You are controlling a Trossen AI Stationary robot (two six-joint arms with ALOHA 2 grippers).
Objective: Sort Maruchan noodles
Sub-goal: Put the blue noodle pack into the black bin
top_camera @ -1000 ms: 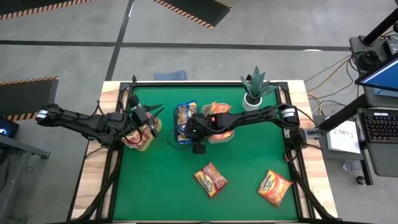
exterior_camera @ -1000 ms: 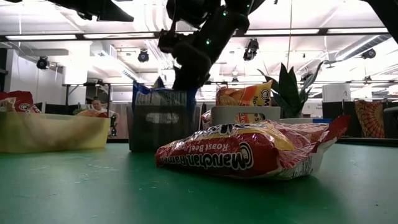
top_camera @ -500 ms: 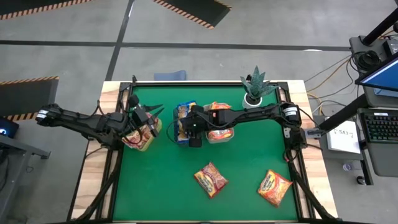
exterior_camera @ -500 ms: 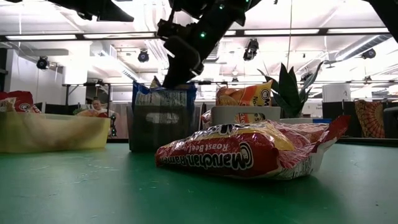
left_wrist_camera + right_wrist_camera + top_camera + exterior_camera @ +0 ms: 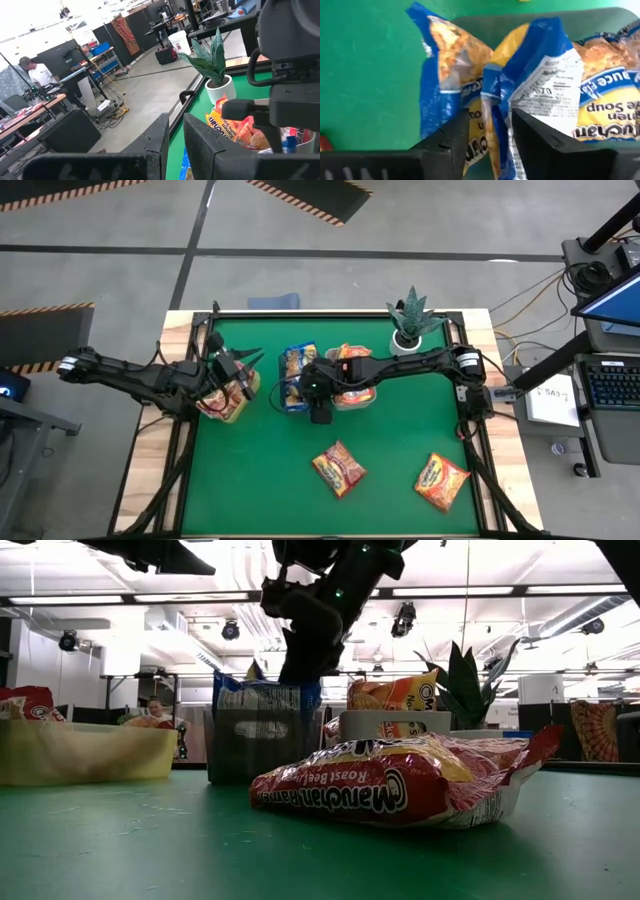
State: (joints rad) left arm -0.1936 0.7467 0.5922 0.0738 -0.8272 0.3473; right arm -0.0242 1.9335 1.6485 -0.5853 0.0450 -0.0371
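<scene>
The right gripper [image 5: 487, 137] hung over the dark plastic bin [image 5: 296, 393] at the table's middle, its fingers parted just above the crinkly blue-and-yellow noodle packets [image 5: 540, 85] standing upright in that bin (one packet's edge rose between them, unpinched). The left gripper [image 5: 172, 137] hung over the yellowish bin [image 5: 228, 405] of red packets at the left, fingers nearly together and holding nothing. Two red-and-orange packets [image 5: 339, 468] [image 5: 440, 481] lay flat on the green mat nearer the front.

Grey concrete floor [image 5: 120, 275] with hazard-striped mats [image 5: 310, 195]; ceiling strip lights [image 5: 100, 598]; desks, possibly workbenches [image 5: 30, 107], behind.
</scene>
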